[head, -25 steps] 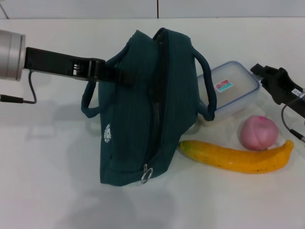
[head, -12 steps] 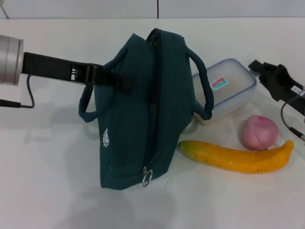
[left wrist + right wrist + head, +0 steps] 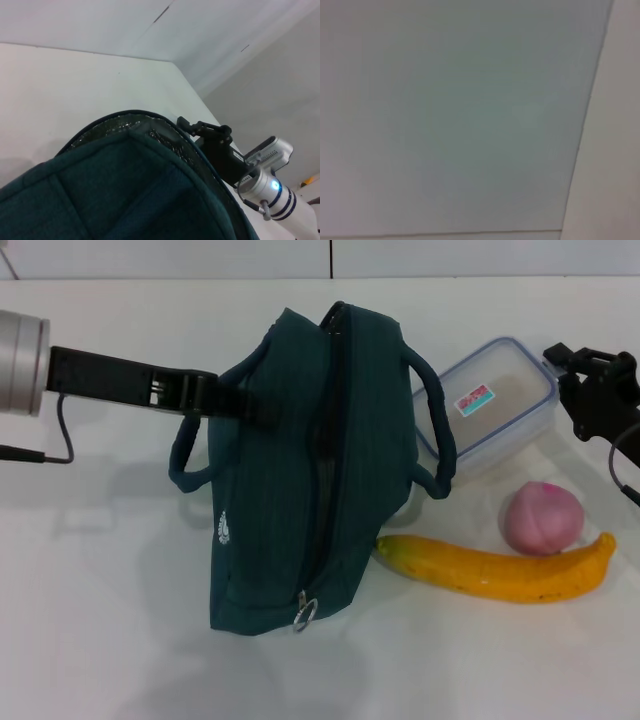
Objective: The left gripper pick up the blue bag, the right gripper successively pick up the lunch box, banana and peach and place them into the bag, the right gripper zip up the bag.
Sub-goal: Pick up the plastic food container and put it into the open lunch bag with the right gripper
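The blue bag (image 3: 300, 480) hangs by its side from my left gripper (image 3: 262, 412), which is shut on the fabric; its zipper runs open along the top. The left wrist view shows the bag's fabric (image 3: 125, 190) close up. The lunch box (image 3: 490, 405), clear with a blue rim, is tilted just right of the bag. My right gripper (image 3: 553, 358) is shut on its far right corner, and it also shows in the left wrist view (image 3: 210, 135). The peach (image 3: 541, 518) and the banana (image 3: 500, 568) lie on the table in front of the box.
The white table (image 3: 100, 620) stretches bare to the left and front of the bag. A metal zipper pull (image 3: 305, 612) dangles at the bag's near end. The left arm's thin cable (image 3: 60, 435) loops beside the wrist. The right wrist view holds only a pale blank surface.
My right gripper has risen a little, and the lunch box has turned and shifted with it. The bag has swayed slightly; the left gripper keeps its hold.
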